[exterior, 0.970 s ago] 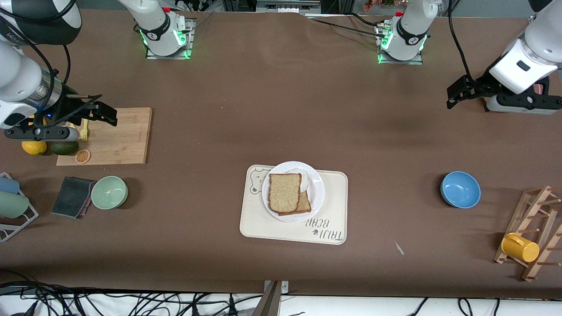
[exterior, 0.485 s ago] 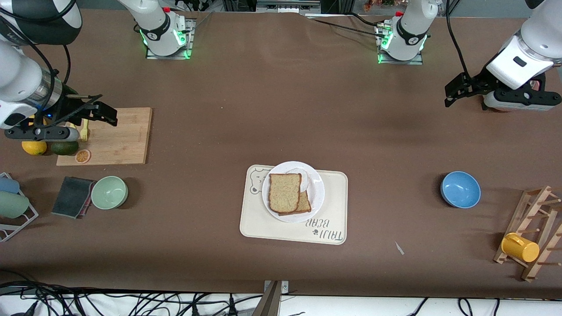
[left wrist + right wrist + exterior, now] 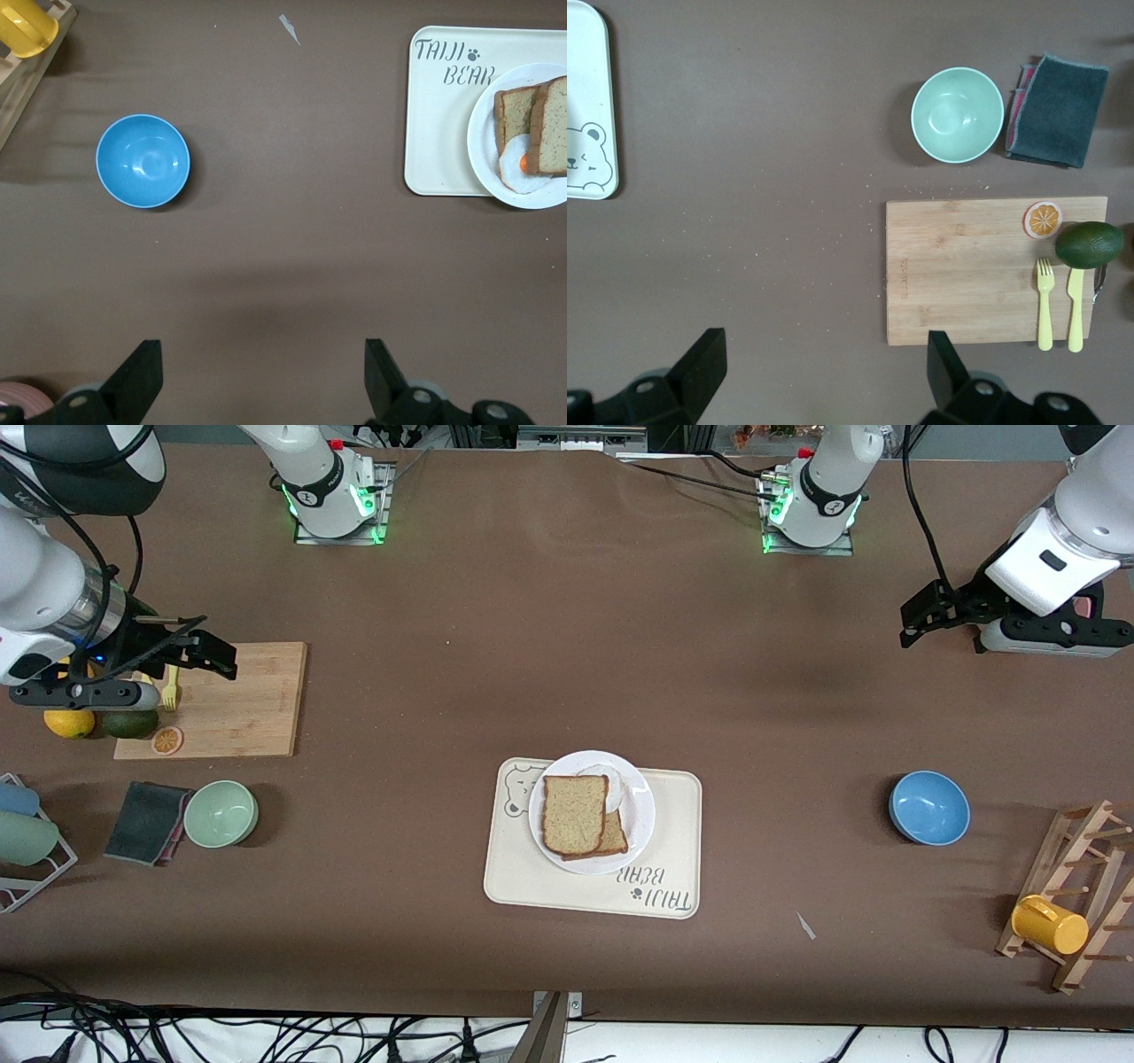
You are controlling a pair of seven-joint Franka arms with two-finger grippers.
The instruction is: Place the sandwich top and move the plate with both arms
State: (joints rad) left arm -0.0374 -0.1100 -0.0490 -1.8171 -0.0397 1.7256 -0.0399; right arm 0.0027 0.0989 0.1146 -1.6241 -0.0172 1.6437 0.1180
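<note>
Light tan wholemeal bread slice, the sandwich top (image 3: 575,813), lies flat on the small round glossy white plate (image 3: 640,808), stacked askew on a slightly darker bread slice (image 3: 616,837) whose corner pokes out on the side nearer the front camera. A white fried egg with orange yolk (image 3: 522,165) peeks out between them on the side toward the robot bases. The plate sits on the cream rectangular tray with bear print (image 3: 673,850), at the tray's side toward the robot bases, mid-table. Both hands are well apart from the stack. Left gripper (image 3: 921,613) hangs over bare brown tabletop at the left arm's end of the table, black fingers spread wide, nothing between them; its wrist view shows the round blue bowl (image 3: 143,160) on the table under it and the plate only at the picture's edge. Right gripper (image 3: 205,654) hangs over the pale wooden cutting board (image 3: 239,704) at the right arm's end, fingers likewise spread and empty. On that board: an orange slice (image 3: 1044,219), a green avocado (image 3: 1089,244), a yellow plastic fork (image 3: 1044,303) and knife (image 3: 1075,308). A round pale green bowl (image 3: 221,813) and dark grey folded cloth (image 3: 146,822) lie nearer the front camera than the board.
</note>
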